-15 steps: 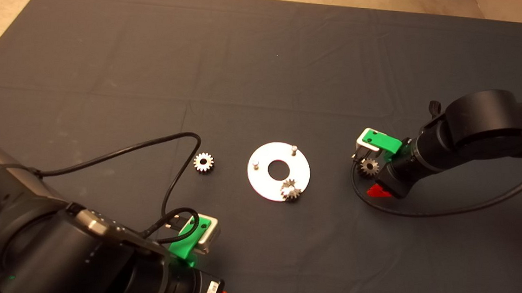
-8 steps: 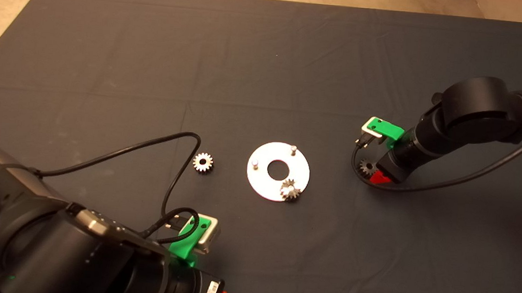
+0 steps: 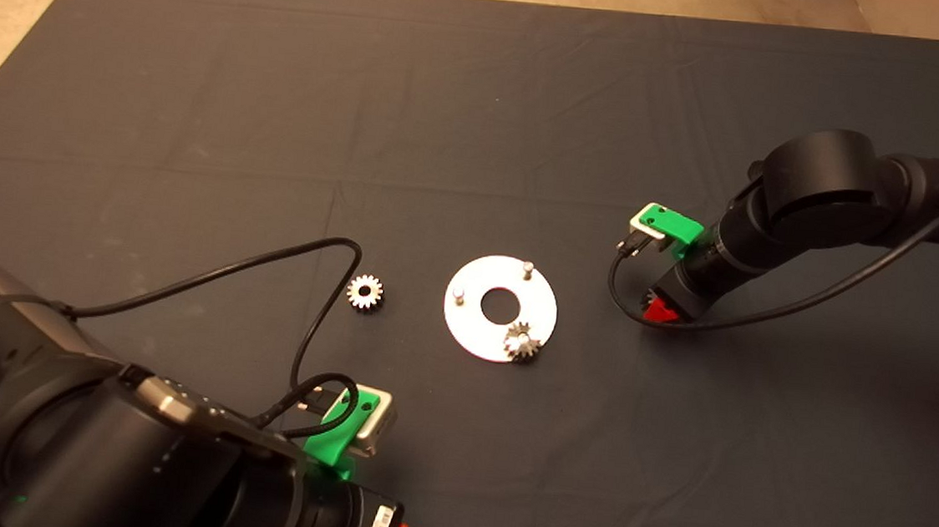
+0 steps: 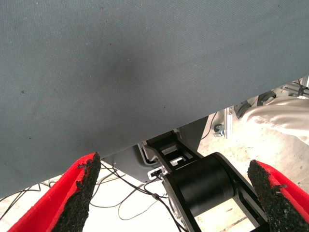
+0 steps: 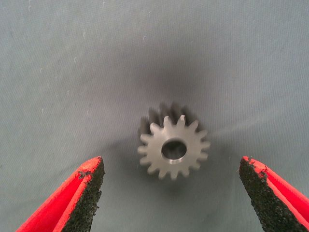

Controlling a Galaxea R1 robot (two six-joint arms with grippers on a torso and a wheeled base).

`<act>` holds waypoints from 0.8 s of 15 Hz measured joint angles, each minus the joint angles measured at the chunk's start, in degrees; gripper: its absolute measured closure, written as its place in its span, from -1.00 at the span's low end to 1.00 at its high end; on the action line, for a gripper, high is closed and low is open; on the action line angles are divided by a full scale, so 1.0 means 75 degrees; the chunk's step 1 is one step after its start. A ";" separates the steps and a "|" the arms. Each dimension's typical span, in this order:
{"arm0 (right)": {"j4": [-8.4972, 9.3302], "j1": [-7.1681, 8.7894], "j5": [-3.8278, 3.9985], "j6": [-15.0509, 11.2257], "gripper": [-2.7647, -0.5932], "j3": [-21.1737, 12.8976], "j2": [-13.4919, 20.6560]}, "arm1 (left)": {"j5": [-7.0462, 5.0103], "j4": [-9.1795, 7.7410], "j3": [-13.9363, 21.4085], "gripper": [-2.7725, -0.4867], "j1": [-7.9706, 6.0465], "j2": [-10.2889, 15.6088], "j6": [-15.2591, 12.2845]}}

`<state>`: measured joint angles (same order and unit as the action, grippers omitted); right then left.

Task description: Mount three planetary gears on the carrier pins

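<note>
One small silvery spur gear (image 3: 521,342) sits on near pin of shiny round carrier disc (image 3: 472,331); two bare silver pins (image 3: 527,265) left. Right end effector (image 3: 660,310) moved leftward over last second, now covering third toothed gear (image 5: 174,148), fingers (image 5: 85,195) spread wide, gear centred between: grasp likely next. Second loose gear (image 3: 365,292) lies apart, left of disc. Left end effector (image 4: 176,198) parked at desk's near edge, spread, empty. Dark mat (image 3: 481,114) has ample room around disc.
</note>
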<state>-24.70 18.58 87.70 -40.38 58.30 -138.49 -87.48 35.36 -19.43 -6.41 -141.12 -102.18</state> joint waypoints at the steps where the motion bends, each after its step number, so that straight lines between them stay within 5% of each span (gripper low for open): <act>1: 0.0000 0.0000 -0.0010 0.0000 -0.34 0.0039 -0.0031 | 0.0000 0.0000 0.0000 -0.48 0.0000 0.0007 0.0000; 8: 0.0008 -0.0002 -0.0050 -0.0148 -0.34 0.0166 -0.0029 | 0.0000 0.0000 0.0000 -0.48 0.0000 0.0024 0.0000; 12: 0.0169 -0.0002 -0.0591 -0.0291 -0.34 0.0166 0.0314 | -0.0003 0.0000 0.0000 -0.48 0.0000 0.0044 0.0000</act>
<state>-23.43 18.57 83.27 -42.56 59.54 -136.13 -87.50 35.36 -19.43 -6.41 -140.79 -102.18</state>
